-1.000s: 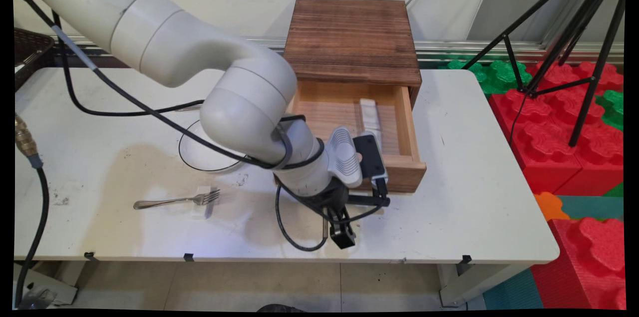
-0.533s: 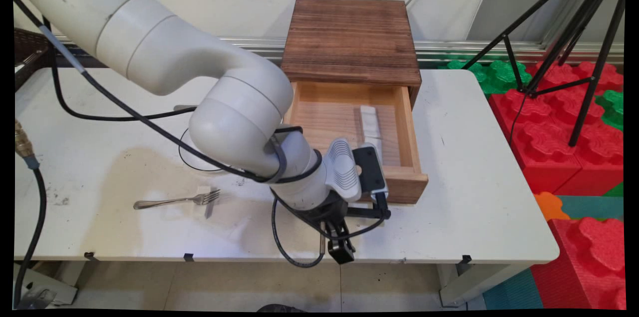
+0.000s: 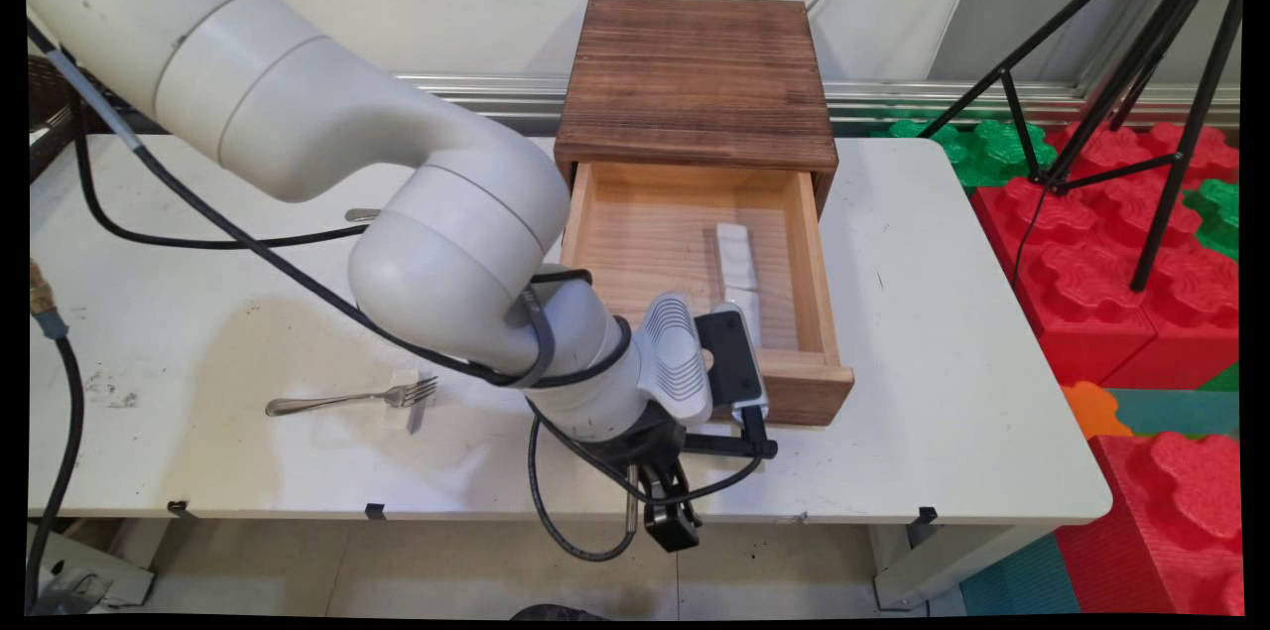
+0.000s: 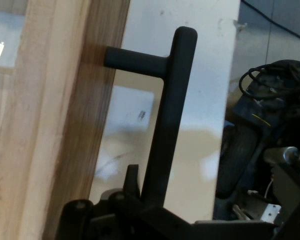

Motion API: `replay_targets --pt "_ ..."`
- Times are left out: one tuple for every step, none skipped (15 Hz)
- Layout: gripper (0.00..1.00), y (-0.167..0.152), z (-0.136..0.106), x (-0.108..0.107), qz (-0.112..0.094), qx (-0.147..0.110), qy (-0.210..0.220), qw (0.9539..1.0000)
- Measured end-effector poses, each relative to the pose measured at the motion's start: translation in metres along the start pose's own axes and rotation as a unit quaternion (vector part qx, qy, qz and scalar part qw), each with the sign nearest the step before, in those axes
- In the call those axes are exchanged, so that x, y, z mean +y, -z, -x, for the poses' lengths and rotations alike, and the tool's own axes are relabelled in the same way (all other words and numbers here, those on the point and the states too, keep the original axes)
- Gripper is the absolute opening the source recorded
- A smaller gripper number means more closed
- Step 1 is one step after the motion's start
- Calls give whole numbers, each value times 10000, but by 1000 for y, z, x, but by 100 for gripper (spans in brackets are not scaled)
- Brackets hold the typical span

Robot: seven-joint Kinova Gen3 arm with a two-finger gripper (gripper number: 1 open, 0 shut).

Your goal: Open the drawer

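surroundings: a fork (image 3: 352, 398) is seen lying flat on the worktop (image 3: 943, 392), left of the arm, tines toward the drawer side. Black tripod legs (image 3: 1111, 45) and red/green foam blocks (image 3: 1141, 253) are seen off the worktop's right end.
obstruction: the drawer's left front corner and the worktop behind it are hidden by the arm's wrist link; black cables (image 3: 556, 501) are looped below it.
drawer: a drawer (image 3: 809, 293) is pulled well out of the dark wooden box (image 3: 695, 79) toward the near edge; a pale flat bar (image 3: 736, 258) is seen inside, long axis front-to-back.
handle: a black T-shaped handle (image 4: 172, 100) is fixed to the drawer front, its bar running along the front.
end effector (image 3: 670, 521): held at the handle bar near the worktop's near edge; finger state cannot be told.
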Motion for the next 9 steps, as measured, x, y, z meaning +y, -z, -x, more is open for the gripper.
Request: replay_targets --pt "100 1 1 2 17 -2 -4 10000" --pt "100 2 2 4 33 -1 -8 10000" --pt "100 3 2 6 42 0 -12 10000" --pt "100 4 2 7 50 0 -13 10000" --pt "100 5 3 8 62 -1 -15 10000" --pt "100 5 4 10 69 -2 -17 10000" --pt "100 6 4 11 79 -2 -18 10000" --pt "100 7 5 12 86 -1 -20 10000" --pt "100 8 5 13 91 1 -19 10000"
